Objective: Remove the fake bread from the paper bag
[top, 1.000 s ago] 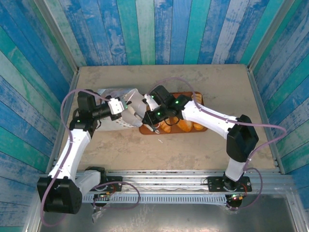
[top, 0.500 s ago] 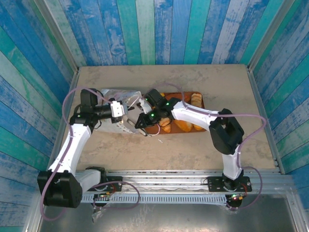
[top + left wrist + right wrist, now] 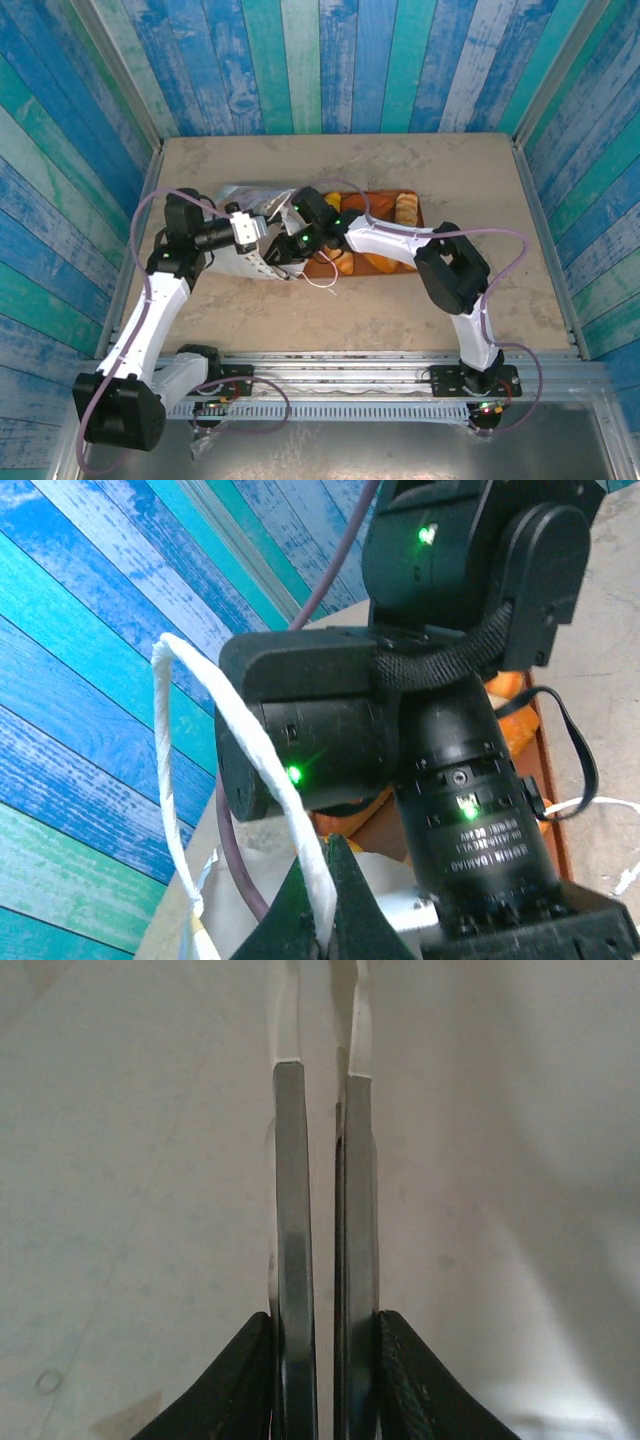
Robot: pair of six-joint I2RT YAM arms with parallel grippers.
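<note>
right fingers inside the bag mouth, left fingers pinching the handle

the paper bag lies on its side on the bench, left of centre, its open mouth turned toward the reddish-brown tray just beside it. the left gripper is clamped tight on the bag's white cord handle; in the left wrist view the cord runs up out of the closed fingers and loops round in front of the blue plank wall.

the right gripper reaches across from the tray side into the bag's mouth. in its own wrist view the two metal fingers stand a narrow slit apart, with nothing visible between them and pale white paper on all sides.

the fake bread that can be seen sits on the tray: a pale ridged loaf at the far right corner and golden-orange pieces along the near edge, partly under the right arm. whether any bread lies in the bag cannot be told.
</note>
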